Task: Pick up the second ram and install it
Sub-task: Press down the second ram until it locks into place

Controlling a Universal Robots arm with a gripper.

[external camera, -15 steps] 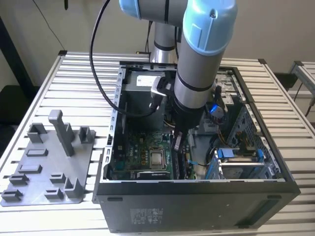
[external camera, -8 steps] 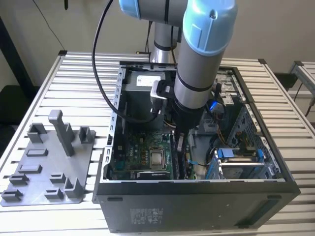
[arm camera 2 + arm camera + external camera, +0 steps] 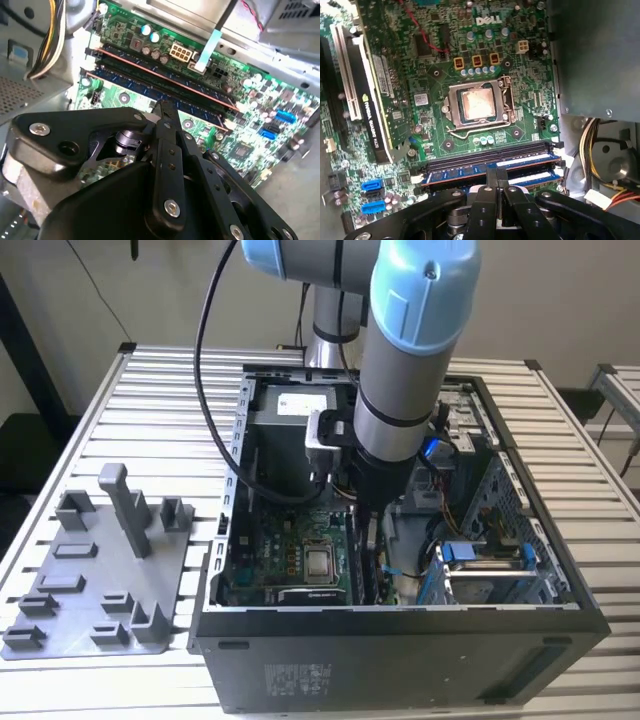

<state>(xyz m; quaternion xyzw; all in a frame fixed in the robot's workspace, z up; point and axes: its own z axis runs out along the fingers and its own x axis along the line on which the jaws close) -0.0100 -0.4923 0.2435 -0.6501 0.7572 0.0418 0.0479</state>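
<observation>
Slatted table [image 3: 120, 400], open computer case [image 3: 400, 660], gripper [image 3: 496, 175] pressed together over second ram [image 3: 470, 170], processor socket [image 3: 477, 105] nearby

In the second wrist view the gripper [image 3: 164, 111] reaches down onto the green motherboard [image 3: 235, 125], jaws drawn together over the second ram [image 3: 150, 90], a dark stick lying along its slot (another slot runs just beside it).

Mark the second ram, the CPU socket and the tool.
second ram [image 3: 470, 171]: first wrist view, its top edge in the slot.
CPU socket [image 3: 478, 106]: first wrist view, the bare metal centre.
tool [image 3: 496, 176]: first wrist view, at the fingertips on the stick.
</observation>
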